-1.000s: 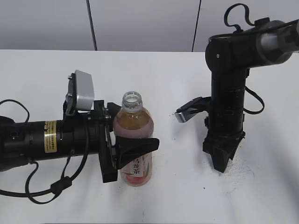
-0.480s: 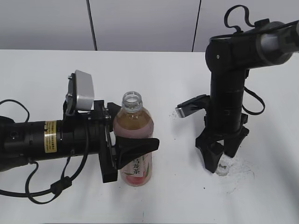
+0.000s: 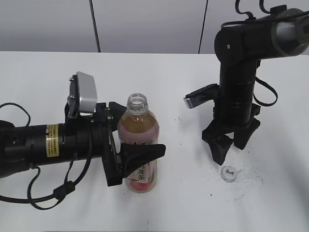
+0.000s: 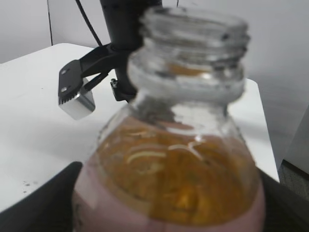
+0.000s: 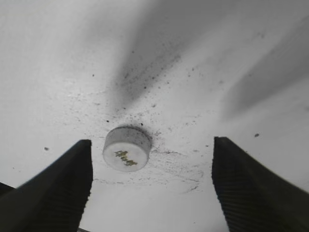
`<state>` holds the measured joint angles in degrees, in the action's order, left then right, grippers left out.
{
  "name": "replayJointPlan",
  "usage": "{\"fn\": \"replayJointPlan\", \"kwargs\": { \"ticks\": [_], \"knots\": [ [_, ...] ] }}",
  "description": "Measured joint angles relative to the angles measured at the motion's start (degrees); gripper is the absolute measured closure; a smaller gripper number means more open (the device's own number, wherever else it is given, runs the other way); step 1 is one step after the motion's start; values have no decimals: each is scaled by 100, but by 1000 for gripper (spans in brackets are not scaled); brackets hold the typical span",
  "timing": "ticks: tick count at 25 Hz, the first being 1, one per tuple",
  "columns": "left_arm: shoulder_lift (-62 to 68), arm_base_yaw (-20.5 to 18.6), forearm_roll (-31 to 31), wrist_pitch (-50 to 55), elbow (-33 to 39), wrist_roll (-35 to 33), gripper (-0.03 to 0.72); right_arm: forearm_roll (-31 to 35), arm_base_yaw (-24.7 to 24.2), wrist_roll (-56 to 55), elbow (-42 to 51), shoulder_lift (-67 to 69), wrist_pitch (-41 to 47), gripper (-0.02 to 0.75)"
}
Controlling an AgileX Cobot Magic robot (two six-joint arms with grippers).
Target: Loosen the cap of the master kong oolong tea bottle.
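The master kong oolong tea bottle (image 3: 138, 145) stands upright on the white table with its neck open and no cap on it. My left gripper (image 3: 133, 154) is opening around the bottle's body from the left. The bottle fills the left wrist view (image 4: 174, 159). The cap (image 3: 229, 173) lies on the table at the right, logo up. My right gripper (image 3: 231, 149) hangs open just above it, fingers pointing down. In the right wrist view the cap (image 5: 126, 148) lies on the table between the open fingers (image 5: 58, 188), nearer the left one, touching neither.
The white table (image 3: 174, 77) carries dark smudges and specks around the cap. A grey wall with dark seams stands behind the table. The right arm's wrist camera (image 3: 195, 100) sticks out toward the bottle.
My right gripper was shut low at the table, opened and let go of the cap, then rose above it. The cap now lies free. The left gripper has begun to open and the bottle has not moved.
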<state>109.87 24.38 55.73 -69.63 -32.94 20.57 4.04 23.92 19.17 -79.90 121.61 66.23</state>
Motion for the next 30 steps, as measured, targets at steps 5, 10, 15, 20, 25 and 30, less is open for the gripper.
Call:
{"fn": "replayJointPlan", "kwargs": {
  "ticks": [5, 10, 15, 20, 25, 30],
  "knots": [
    [-56, 0, -219, 20, 5, 0, 115, -6, 0, -8, 0, 0, 0, 162],
    [-349, 0, -248, 34, 5, -4, 114, -6, 0, -49, 0, 0, 0, 162],
    [-703, 5, -285, 30, 5, -4, 113, -6, 0, -90, -7, -4, 38, 162],
    [-1074, 5, -285, 30, 5, -4, 113, -6, 0, -125, -91, -42, 181, 162],
    [-1577, 5, -252, 30, 5, -4, 113, 103, 0, -180, -112, -225, 250, 162],
    [-2257, 5, -266, 264, 10, 237, 113, 206, 0, -196, -113, -410, 308, 162]
  ]
}}
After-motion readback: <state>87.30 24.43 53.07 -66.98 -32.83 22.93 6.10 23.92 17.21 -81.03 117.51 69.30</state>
